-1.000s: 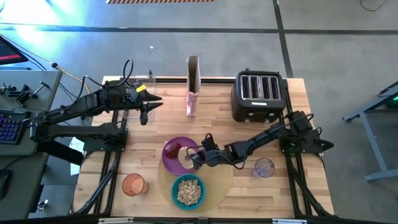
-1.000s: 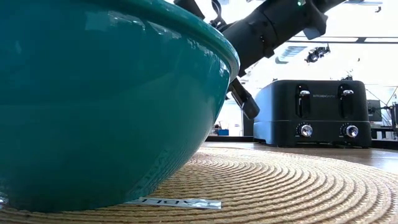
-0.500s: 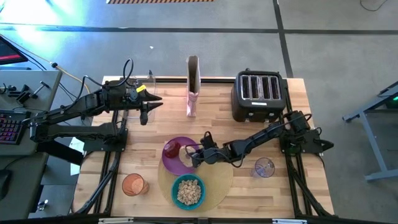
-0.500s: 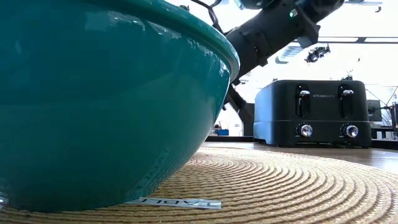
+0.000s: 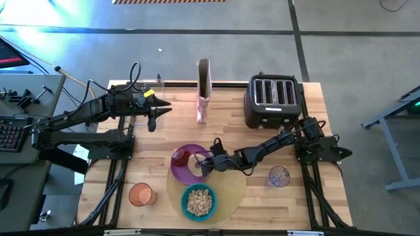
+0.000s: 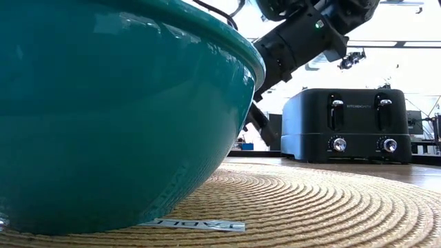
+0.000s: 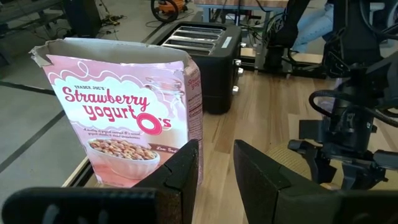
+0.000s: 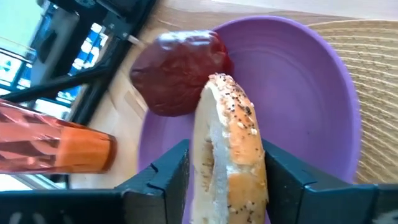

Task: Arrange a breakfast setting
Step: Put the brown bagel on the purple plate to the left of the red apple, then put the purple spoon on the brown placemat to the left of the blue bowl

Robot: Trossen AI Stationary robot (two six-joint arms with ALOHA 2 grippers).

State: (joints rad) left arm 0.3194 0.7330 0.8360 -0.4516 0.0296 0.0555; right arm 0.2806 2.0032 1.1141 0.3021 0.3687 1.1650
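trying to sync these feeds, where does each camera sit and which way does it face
High view: overhead, straight down; both arms, left gripper.
Low view: at mat level behind teal bowl, facing toaster; right arm above.
Left wrist: faces cereal box, own fingers.
Right wrist: faces purple plate; right gripper around bagel.
Shared: toaster, plate.

Glossy teal bowl (image 6: 117, 110) on a rough woven mat (image 6: 310, 207), smooth purple plate (image 8: 311, 93), seeded bagel (image 8: 231, 143), wood-plank table (image 5: 230, 118), glossy black toaster (image 6: 348, 124).

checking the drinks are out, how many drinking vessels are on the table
2: the orange cup at the table's front left, and the clear glass right of the mat. A clear container at the back left is partly hidden by my left gripper.
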